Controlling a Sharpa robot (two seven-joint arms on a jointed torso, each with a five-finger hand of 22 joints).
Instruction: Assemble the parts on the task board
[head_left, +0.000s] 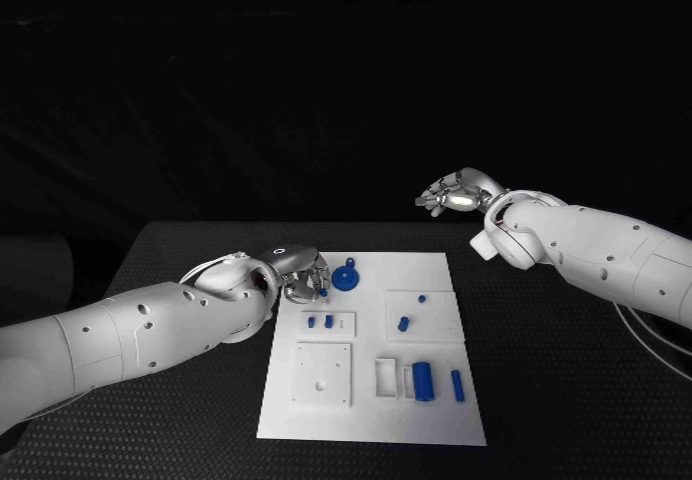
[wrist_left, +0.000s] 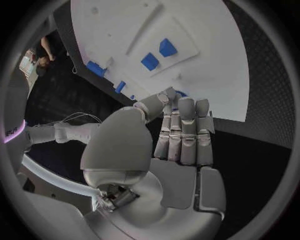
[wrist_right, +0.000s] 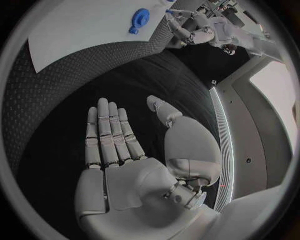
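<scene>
Parts lie scattered on the task board (head_left: 433, 420); our left hand (head_left: 300, 277), fingers closed on a small blue peg, hovers beside the round blue part (head_left: 345, 275). Right hand (head_left: 456, 193) is spread, well away. We risk knocking that part aside.

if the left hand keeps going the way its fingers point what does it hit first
Probably the round blue part on the white board: the left hand sits at the board's edge with its fingers aimed at it. How high the fingers are above the board is unclear.
</scene>
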